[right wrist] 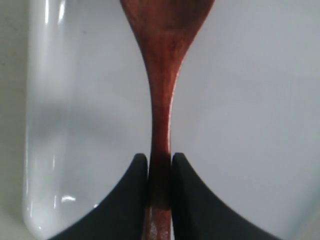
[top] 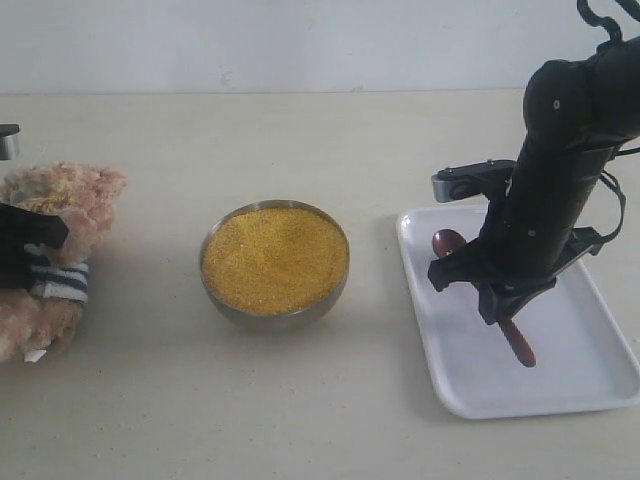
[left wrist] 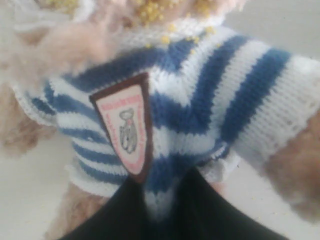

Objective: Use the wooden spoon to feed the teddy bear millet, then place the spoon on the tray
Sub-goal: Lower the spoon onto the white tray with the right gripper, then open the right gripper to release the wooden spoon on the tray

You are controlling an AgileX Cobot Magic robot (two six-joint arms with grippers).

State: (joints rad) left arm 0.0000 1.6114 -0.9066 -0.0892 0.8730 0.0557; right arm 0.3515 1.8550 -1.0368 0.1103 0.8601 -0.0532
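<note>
The right wrist view shows us the right pincer point(right wrist: 160, 161) closed tight on the handle of the wooden spoon point(right wrist: 162, 95), over the tray point(right wrist: 240, 130). The exterior view adds the millet point(top: 275, 258), on the worktop point(top: 150, 400) between tray and teddy bear point(top: 75, 195). In the left wrist view we see the left pincer point(left wrist: 161, 192) pinching the bear's striped shirt point(left wrist: 240, 100), just beside its badge point(left wrist: 127, 127).

A smooth, glossy white tray point(top: 470, 370) is seen, with a polished wooden spoon point(right wrist: 162, 75) on it. Beside the tray, fine grainy millet point(top: 275, 258) is held in a shiny metal bowl point(top: 270, 318). The teddy bear point(top: 75, 195) is covered in fluffy plush, its shirt point(left wrist: 210, 100) knitted cloth.
</note>
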